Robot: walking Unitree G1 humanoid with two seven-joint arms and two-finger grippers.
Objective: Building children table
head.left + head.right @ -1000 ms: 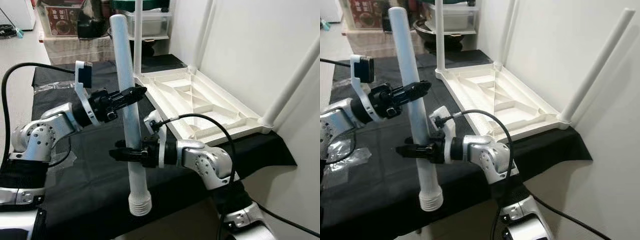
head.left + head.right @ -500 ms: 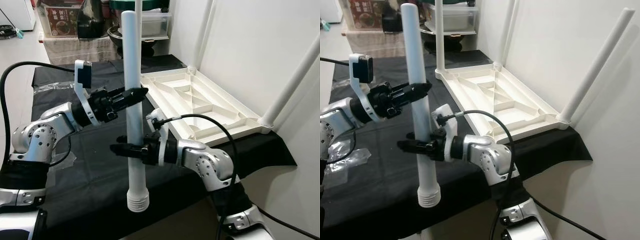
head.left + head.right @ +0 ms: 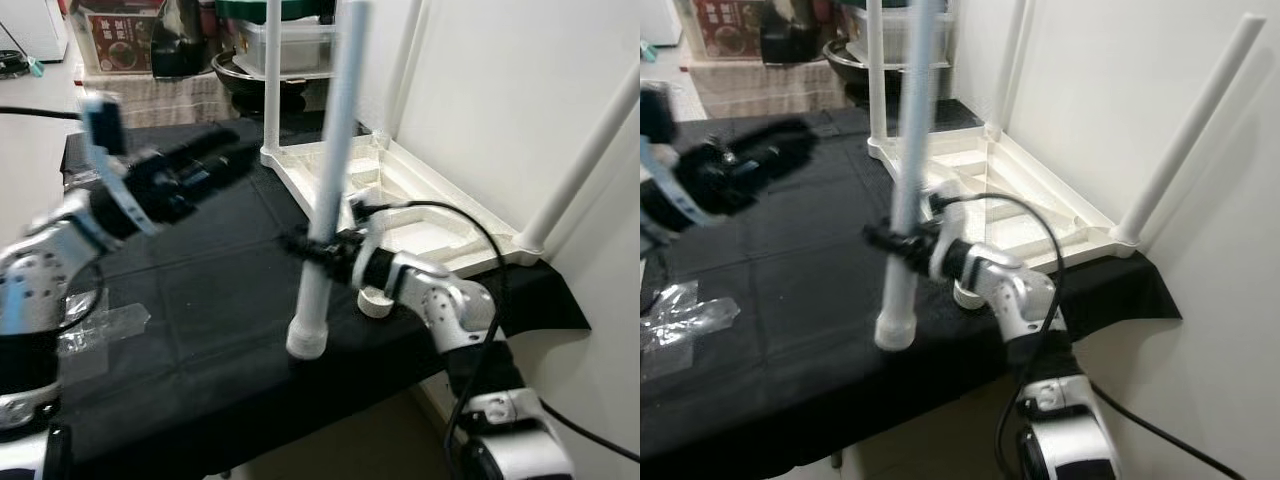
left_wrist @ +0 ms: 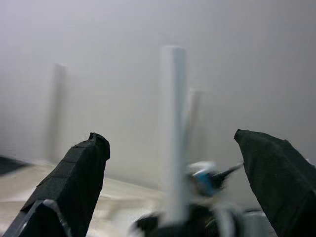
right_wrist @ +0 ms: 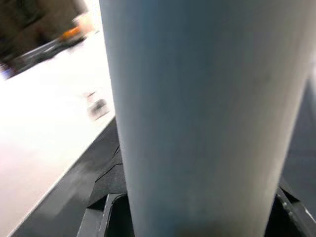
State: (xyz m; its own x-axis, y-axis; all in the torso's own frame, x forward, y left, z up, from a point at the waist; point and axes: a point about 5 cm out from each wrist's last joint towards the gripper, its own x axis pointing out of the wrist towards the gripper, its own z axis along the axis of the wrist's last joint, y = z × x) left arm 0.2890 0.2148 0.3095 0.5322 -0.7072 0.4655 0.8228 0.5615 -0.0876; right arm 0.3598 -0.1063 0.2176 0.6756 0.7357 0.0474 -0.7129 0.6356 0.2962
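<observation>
The long white plastic tube leg with a ribbed threaded collar at its lower end is standing nearly upright, tilting slightly, in the centre of the left eye view, its collar hanging just above the black cloth-covered table. It is looking light, stiff and smooth, so it is likely to slip or swing if held loosely; a hold low on the shaft, just above the collar, is giving the best control for turning it into a socket. The right gripper is clamping the tube about a third of the way up, fingers closed round it, as the right wrist view confirms. The left gripper, blurred in the upper left of the frame, is standing apart from the tube with its fingers spread wide. Right of centre the upturned white moulded plastic tabletop is lying on the cloth, already carrying slim white legs at its corners. A round empty socket is showing at its near corner, just beside the right gripper's wrist. A crumpled clear plastic bag is lying at the left edge.
</observation>
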